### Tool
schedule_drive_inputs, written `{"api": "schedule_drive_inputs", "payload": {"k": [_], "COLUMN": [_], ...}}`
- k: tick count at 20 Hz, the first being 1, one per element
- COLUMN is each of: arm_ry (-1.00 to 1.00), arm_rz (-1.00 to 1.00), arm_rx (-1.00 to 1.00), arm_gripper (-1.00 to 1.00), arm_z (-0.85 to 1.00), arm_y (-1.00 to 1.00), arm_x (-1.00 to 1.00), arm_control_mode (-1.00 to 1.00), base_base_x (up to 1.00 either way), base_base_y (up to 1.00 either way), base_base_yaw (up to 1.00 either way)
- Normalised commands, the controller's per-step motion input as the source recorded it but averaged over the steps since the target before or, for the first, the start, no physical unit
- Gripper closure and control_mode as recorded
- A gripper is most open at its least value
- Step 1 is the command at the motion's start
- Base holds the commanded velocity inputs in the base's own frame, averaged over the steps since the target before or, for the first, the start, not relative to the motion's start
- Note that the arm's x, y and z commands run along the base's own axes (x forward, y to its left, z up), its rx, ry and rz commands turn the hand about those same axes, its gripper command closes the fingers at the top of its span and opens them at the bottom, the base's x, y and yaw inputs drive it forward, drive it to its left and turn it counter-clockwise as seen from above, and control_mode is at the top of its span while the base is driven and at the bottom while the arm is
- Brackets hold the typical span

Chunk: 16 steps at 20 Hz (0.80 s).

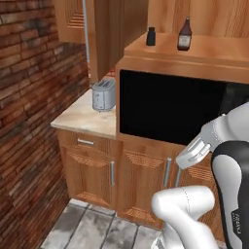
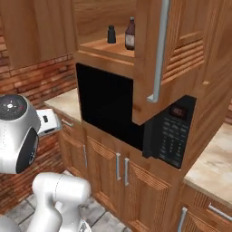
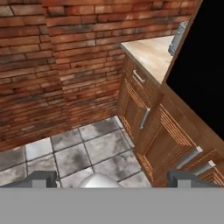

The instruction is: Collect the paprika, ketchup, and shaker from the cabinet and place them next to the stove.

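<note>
While the claw (image 3: 112,178) hangs low with its two dark finger tips (image 3: 39,178) spread wide and nothing between them, the hand view looks down past it at grey floor tiles (image 3: 83,151), a red brick wall (image 3: 52,65) and the lower wooden doors (image 3: 157,131) under a pale worktop (image 3: 151,54).

Up on the plank shelf of the cabinet (image 1: 214,56), the shaker (image 1: 151,36) and the ketchup (image 1: 184,34) stand upright, near each other but apart, the small black shaker to the left of the bottle in the left base view. The right base view shows the same pair from the other side, the shaker (image 2: 111,35) again left of the ketchup (image 2: 130,34), both just behind the open cabinet door (image 2: 156,54) with its long metal handle (image 2: 159,50). The bottle's pale label faces forward in the left base view.

Below the shelf lies the microwave's large black door (image 1: 170,107), and in the right base view a dark microwave control panel (image 2: 172,131) sits at its right end (its buttons are too small to read).

A silver toaster (image 1: 103,94) stands on the worktop (image 1: 80,119) left of the microwave, close to the brick wall (image 1: 29,97). The robot's white arm (image 1: 214,141) rises at the lower right of the left base view, well below the shelf and well apart from both containers.
</note>
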Motion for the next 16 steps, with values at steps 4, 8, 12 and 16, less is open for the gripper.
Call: {"api": "schedule_drive_inputs", "payload": {"k": [4,8,12,16], "arm_ry": [0.00,0.00,0.00,0.00], "arm_rz": [0.00,0.00,0.00,0.00], "arm_rx": [0.00,0.00,0.00,0.00], "arm_gripper": [-1.00,-1.00,-1.00,-1.00], "arm_z": [0.00,0.00,0.00,0.00], "arm_y": [0.00,0.00,0.00,0.00], "arm_x": [0.00,0.00,0.00,0.00], "arm_control_mode": [1.00,1.00,1.00,1.00], "base_base_x": [0.40,0.40,0.39,0.39], "base_base_y": [0.00,0.11,0.31,0.21], "base_base_yaw": [-0.44,-0.45,-0.47,-0.45]}}
